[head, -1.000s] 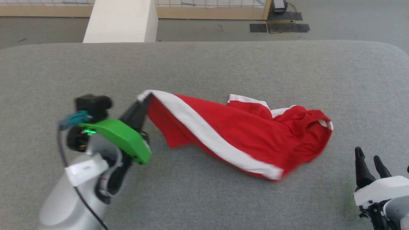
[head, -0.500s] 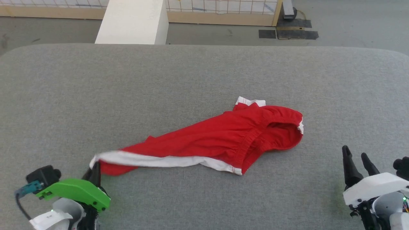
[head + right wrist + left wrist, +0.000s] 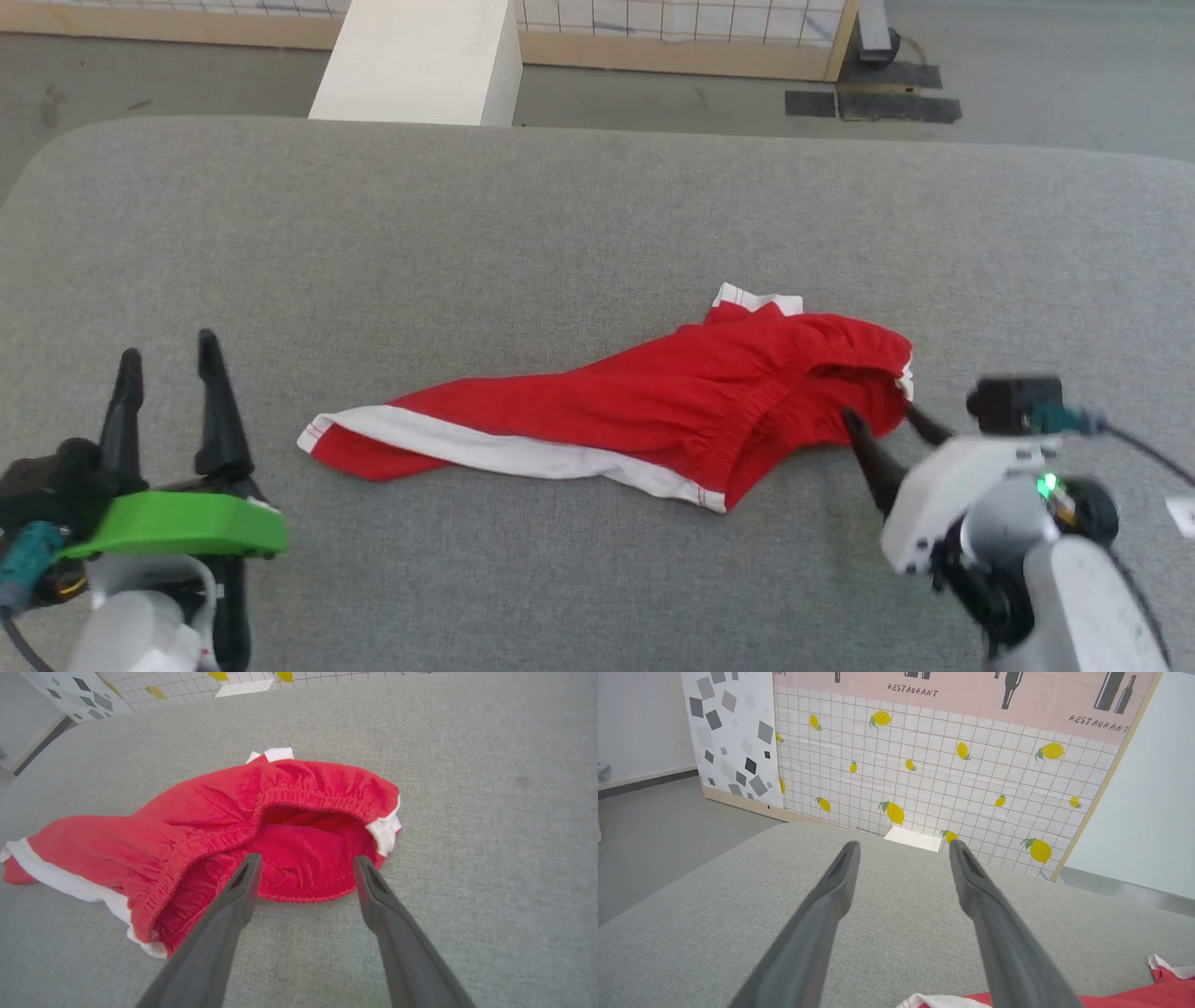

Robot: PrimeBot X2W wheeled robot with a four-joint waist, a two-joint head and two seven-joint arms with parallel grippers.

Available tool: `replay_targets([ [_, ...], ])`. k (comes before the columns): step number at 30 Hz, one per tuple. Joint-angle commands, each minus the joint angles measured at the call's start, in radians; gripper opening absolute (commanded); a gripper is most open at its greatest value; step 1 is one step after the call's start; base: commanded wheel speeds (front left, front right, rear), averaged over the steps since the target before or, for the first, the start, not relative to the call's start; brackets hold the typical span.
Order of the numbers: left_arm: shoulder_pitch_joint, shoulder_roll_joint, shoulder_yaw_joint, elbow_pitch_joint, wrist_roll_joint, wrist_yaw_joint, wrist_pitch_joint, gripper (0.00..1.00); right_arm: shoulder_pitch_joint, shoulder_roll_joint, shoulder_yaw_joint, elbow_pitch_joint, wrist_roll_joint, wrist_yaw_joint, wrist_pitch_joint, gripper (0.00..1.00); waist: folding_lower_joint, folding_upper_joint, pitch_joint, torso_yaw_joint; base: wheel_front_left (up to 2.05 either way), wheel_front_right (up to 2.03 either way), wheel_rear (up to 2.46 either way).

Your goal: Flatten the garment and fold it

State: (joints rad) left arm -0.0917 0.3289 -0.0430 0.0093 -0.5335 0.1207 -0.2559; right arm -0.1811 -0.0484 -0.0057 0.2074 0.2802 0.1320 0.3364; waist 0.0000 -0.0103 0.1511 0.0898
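Flattening step, no fold yet. Red shorts (image 3: 644, 420) lying bunched mid grey table (image 3: 560, 233), waistband (image 3: 299, 798) gaping toward right gripper (image 3: 878, 411), which is spread wide, empty, tips near the waistband's lower edge. Left gripper (image 3: 168, 343) spread wide, empty, apart from leg hem (image 3: 317, 434). Next, likely: pinch waistband, pull flat.

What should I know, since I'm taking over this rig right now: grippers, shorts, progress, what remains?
Bright red soft fabric shorts with white side stripes: crumpled, stretched sideways on the grey padded table.
Left gripper: open, empty, off to the shorts' left.
Right gripper: open, tips at the gaping waistband, gripping nothing.
Done: nothing flat or folded yet.
Left: flatten, then fold.
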Motion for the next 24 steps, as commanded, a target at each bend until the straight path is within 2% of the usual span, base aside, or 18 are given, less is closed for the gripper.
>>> replay_targets([
  [1,0.025,-0.031,0.01,-0.019,0.044,-0.013,-0.005,1.0,-0.053,-0.002,-0.008,-0.003,-0.05,-0.001,0.025,1.0,0.0,0.0103,0.017,0.006,0.0,0.0,0.0],
  [5,0.035,-0.115,0.043,-0.034,0.117,-0.066,-0.006,1.0,-0.157,-0.002,-0.046,0.008,-0.237,-0.001,0.126,1.0,0.0,0.0103,0.052,0.027,0.0,0.0,0.0],
  [9,0.021,-0.172,0.076,-0.012,0.154,-0.125,-0.006,1.0,-0.207,-0.002,-0.059,0.025,-0.333,-0.001,0.241,1.0,0.0,0.0103,0.078,0.046,0.0,0.0,0.0],
  [13,0.004,-0.213,0.098,0.016,0.181,-0.174,-0.006,1.0,-0.21,-0.002,-0.038,0.049,-0.376,-0.001,0.355,1.0,0.0,0.0103,0.1,0.059,0.0,0.0,0.0],
  [18,-0.021,-0.243,0.12,0.038,0.206,-0.209,-0.006,1.0,-0.22,-0.002,-0.042,0.064,-0.395,-0.001,0.384,1.0,0.0,0.0103,0.124,0.07,0.0,0.0,0.0],
  [19,-0.027,-0.247,0.123,0.042,0.21,-0.215,-0.006,1.0,-0.227,-0.002,-0.044,0.069,-0.39,-0.001,0.378,0.81,0.0,0.0103,0.128,0.073,0.0,0.0,0.0],
  [20,-0.031,-0.25,0.126,0.044,0.214,-0.219,-0.006,1.0,-0.237,-0.002,-0.048,0.07,-0.384,-0.001,0.364,0.21,0.0,0.0103,0.132,0.075,0.0,0.0,0.0],
  [21,-0.037,-0.253,0.131,0.047,0.217,-0.224,-0.006,1.0,-0.25,-0.002,-0.051,0.074,-0.381,-0.001,0.347,0.0,0.0,0.0103,0.136,0.077,0.0,0.0,0.0],
  [24,-0.049,-0.26,0.143,0.051,0.225,-0.234,-0.006,1.0,-0.306,-0.002,-0.063,0.094,-0.382,-0.001,0.309,0.0,0.0,0.0103,0.146,0.081,0.0,0.0,0.0],
])
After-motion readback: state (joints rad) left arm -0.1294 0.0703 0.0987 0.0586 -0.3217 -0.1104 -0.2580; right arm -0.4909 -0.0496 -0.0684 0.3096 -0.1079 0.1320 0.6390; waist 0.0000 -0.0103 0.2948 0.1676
